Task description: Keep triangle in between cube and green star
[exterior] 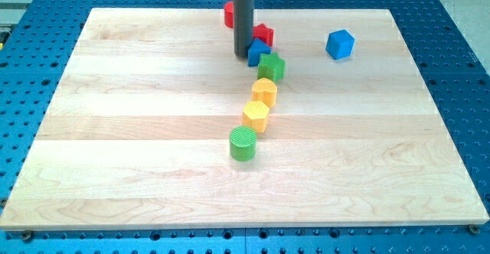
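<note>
A blue triangle block (258,53) lies near the view's top centre, touching the green star (271,67) just below and right of it. The blue cube (340,44) stands apart at the view's upper right. My tip (243,56) is at the lower end of the dark rod, right against the triangle's left side. The rod hides part of the triangle.
A red block (264,34) sits just above the triangle; another red block (229,14) is partly hidden behind the rod. Below the star run a yellow block (265,92), a yellow hexagon (256,116) and a green cylinder (243,143). The wooden board (115,131) lies on a blue perforated table.
</note>
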You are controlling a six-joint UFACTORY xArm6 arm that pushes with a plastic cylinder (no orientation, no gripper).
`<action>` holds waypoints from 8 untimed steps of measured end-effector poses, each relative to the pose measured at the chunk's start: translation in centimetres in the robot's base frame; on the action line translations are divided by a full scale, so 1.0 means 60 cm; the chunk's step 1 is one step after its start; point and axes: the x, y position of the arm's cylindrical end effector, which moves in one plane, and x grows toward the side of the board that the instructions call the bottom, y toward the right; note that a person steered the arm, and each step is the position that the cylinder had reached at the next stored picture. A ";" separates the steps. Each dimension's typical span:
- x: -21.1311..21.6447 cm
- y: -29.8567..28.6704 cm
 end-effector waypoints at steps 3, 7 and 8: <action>0.025 0.196; 0.107 0.074; 0.065 0.133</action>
